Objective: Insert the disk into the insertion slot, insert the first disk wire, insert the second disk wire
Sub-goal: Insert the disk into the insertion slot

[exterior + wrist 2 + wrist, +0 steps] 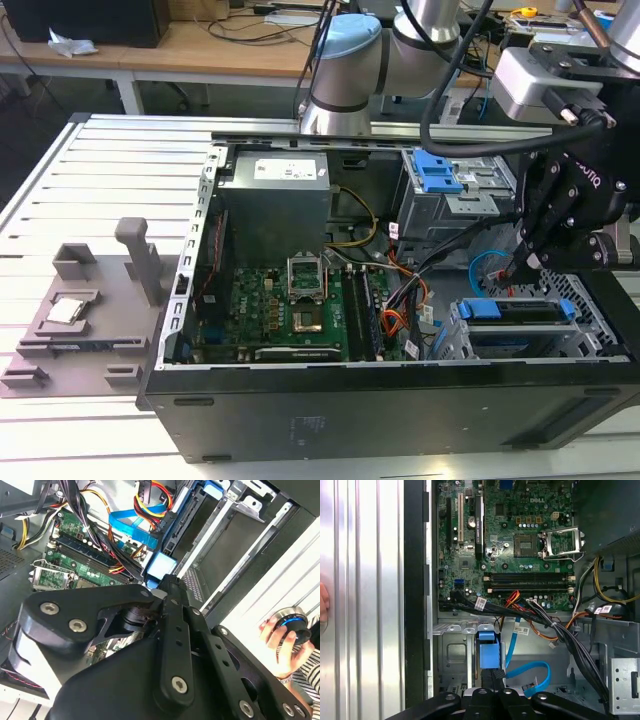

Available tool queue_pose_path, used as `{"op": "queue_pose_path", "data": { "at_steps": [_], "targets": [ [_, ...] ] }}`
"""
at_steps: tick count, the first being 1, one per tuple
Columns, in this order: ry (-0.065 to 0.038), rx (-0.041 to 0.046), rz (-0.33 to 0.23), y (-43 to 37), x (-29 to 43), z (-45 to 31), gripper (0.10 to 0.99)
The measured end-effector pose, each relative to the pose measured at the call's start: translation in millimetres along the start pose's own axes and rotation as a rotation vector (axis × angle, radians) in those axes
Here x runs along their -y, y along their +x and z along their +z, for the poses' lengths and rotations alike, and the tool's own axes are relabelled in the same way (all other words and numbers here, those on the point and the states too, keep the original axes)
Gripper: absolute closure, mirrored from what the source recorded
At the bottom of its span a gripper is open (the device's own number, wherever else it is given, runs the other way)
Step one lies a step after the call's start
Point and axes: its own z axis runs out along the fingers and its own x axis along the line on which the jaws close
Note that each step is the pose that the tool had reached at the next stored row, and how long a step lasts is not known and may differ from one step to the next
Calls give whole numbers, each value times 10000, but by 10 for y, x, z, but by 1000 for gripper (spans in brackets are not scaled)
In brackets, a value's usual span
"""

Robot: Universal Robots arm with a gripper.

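The disk [520,312], its bright blue carrier bracket showing, lies in the insertion slot [462,338], a silver perforated cage at the front corner of the open computer case on the exterior view's right. My black gripper [522,265] hangs just above the disk's inner end. In both wrist views the gripper [493,677] [167,582] is shut, its fingers pressed together with nothing between them. Their tips are at the blue end of the disk [488,655] [161,566]. A loose blue flat wire [532,672] [487,268] curls beside the cage.
A black, red and orange cable bundle [520,612] crosses between the motherboard [290,310] and the cage. A grey cage with a blue latch [437,172] stands behind. A grey fixture plate [80,310] lies outside the case. A person's hand [282,640] holds a round knob.
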Motion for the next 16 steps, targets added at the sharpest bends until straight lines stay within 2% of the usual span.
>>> {"op": "queue_pose_path", "data": {
  "at_steps": [3, 6, 11, 16],
  "targets": [
    [-4, 3, 0, 0, 31, 1, 980],
    [-37, 0, 0, -3, 136, -3, 980],
    [-52, -1, 0, -2, 173, 35, 980],
    [-59, -1, 0, -1, 217, 146, 980]
  ]
}}
